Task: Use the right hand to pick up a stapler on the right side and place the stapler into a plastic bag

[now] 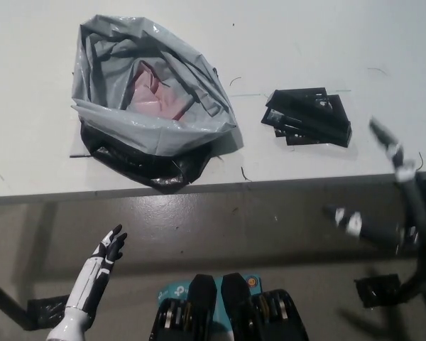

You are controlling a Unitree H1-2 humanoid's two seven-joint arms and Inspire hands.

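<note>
Head view, looking steeply down: the stapler [309, 117] lies flat on the white table [341, 42], a black, angular shape on the right side, near the front edge. It sits well apart from the grey plastic bag [153, 131], which stands on the left with its mouth gaping upward and something pink [153, 96] showing inside.

My black right hand [401, 231] is at the right edge of the picture, blurred, with fingers spread wide and nothing in its grasp. One fingertip reaches above the table's front edge, to the right of the stapler and not touching it, while the rest of the hand hangs in front of the table.

My white left hand [108, 254] rests at the lower left, below the table edge, fingers stretched out and empty.
</note>
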